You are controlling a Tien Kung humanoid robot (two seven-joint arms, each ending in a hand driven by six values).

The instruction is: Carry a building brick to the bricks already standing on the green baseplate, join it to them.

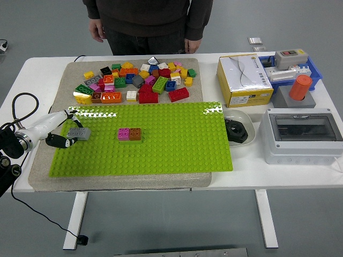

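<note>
white table (16,80) padded with a grey felt mat (118,181) to steady the flat green studded baseplate (161,144) | small grey plastic brick (79,132) is pinched in the fingers of the left hand (63,134) over the plate's left edge, kept raised to clear studs | joined pink-and-brown brick pair (129,134) sits mid-plate as target, well apart | loose multicoloured brick pile (136,81) is kept beyond the plate as stock | person's hands hang idle at the far edge

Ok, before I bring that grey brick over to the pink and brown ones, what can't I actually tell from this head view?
- Left hand on the grey brick: too small to tell how firmly the fingers hold it.
- Grey brick's underside: hidden, so seated on or clear of the green baseplate is unclear.
- Pink and brown bricks: far sides hidden from view.
- Right arm: out of frame.
- Person: cut off by the top edge.
</note>
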